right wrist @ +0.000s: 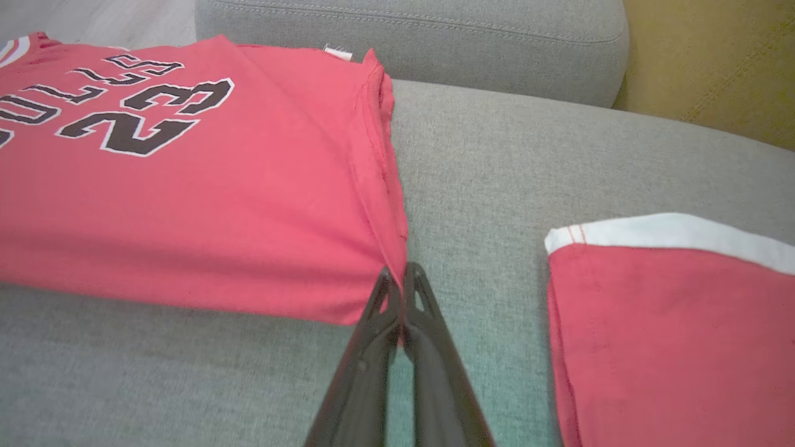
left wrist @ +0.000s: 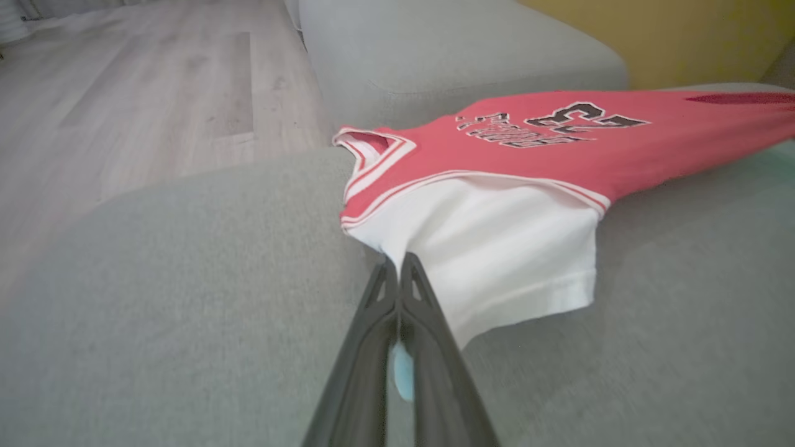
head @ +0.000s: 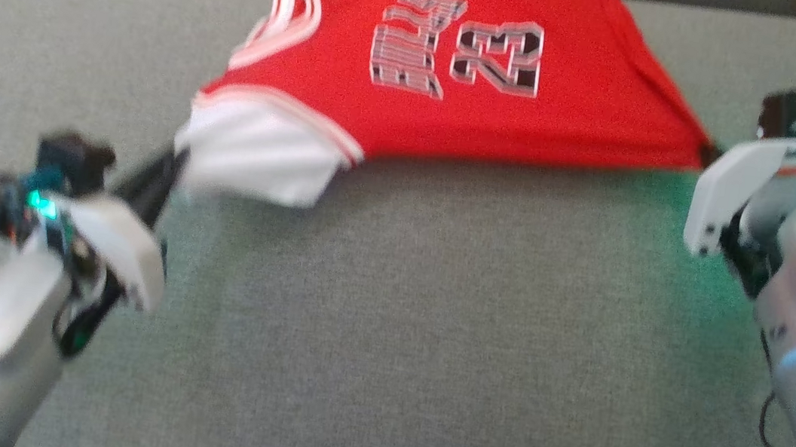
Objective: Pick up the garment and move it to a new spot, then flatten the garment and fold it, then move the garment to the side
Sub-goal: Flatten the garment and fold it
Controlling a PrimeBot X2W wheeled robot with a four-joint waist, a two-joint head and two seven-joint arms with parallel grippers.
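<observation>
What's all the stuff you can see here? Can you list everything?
jersey: one, red with a white sleeve and the number 23, stretched over the sofa seat.
red cloth: one, red with a white edge, on the seat beside the right gripper.
sofa seat: one, grey, under the jersey.
back cushion: one, grey, behind the jersey.
floor: pale wood, beside the sofa.
yellow surface: one, behind the sofa; cannot tell what it is.
left gripper: one, dark, shut on the jersey's white sleeve.
right gripper: one, dark, shut on the jersey's red corner.
</observation>
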